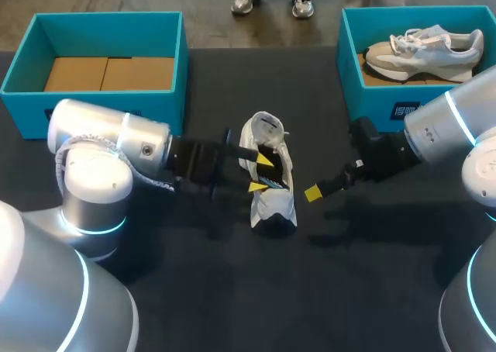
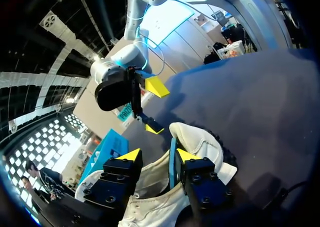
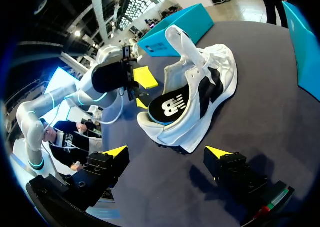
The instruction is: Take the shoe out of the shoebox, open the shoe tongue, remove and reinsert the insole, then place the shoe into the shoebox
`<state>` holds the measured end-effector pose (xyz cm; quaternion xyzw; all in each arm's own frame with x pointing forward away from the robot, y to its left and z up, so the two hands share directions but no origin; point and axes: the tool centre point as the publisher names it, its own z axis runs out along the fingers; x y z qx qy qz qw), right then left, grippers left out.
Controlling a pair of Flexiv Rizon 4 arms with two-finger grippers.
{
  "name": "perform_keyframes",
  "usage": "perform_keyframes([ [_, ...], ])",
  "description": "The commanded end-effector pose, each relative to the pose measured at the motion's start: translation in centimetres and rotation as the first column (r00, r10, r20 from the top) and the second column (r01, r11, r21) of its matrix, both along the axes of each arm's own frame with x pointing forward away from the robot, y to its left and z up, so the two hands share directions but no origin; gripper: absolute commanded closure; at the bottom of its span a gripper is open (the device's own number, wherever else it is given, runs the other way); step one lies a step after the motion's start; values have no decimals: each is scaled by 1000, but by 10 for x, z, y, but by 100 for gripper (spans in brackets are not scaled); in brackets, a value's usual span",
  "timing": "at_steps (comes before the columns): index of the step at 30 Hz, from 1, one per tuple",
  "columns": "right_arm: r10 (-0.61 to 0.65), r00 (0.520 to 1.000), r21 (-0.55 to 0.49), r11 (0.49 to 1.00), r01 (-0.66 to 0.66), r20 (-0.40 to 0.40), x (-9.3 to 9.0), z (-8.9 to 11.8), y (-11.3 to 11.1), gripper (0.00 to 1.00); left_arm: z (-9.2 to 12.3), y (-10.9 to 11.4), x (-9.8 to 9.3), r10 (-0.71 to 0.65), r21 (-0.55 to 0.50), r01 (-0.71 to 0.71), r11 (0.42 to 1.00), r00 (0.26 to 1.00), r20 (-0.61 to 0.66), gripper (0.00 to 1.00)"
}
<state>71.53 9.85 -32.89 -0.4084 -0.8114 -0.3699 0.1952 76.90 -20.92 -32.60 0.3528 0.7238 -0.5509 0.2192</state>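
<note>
White shoe (image 1: 271, 183) upright on dark surface (image 1: 372, 282), ahead of wide-open, empty right tool (image 3: 167, 152); left tool (image 2: 158, 155) open astride its collar edge.

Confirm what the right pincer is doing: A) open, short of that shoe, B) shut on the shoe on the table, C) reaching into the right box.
A: the right pincer has its yellow tips wide apart, and the shoe lies ahead of it, untouched.
</note>
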Motion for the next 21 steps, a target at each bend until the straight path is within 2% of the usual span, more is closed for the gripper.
perform_keyframes([
  [1, 0, 1000, -3, 1000, 0, 0, 0, 0, 1, 0, 3, 5, -4, 6, -4, -6, 1000, 1000, 5, 55],
  [13, 0, 1000, -3, 1000, 0, 0, 0, 0, 1, 0, 11, 12, -1, -15, 15, 15, 1000, 1000, 27, 58],
  [16, 0, 1000, -3, 1000, 0, 0, 0, 0, 1, 0, 15, 13, 0, -19, 17, 19, 1000, 999, 31, 66],
  [17, 0, 1000, -3, 1000, 0, 0, 0, 0, 1, 0, 17, 14, 1, -25, 18, 25, 1000, 999, 29, 81],
  [18, 0, 1000, -3, 1000, 0, 0, 0, 0, 1, 0, 18, 15, 1, -39, 28, 38, 999, 999, 32, 89],
  [20, 0, 1000, -3, 1000, 0, 0, 0, 0, 1, 0, 19, 16, 2, -63, 48, 61, 997, 997, 40, 100],
  [21, 0, 1000, -3, 1000, 0, 0, 0, 0, 1, 0, 19, 17, 2, -74, 56, 71, 996, 996, 44, 100],
])
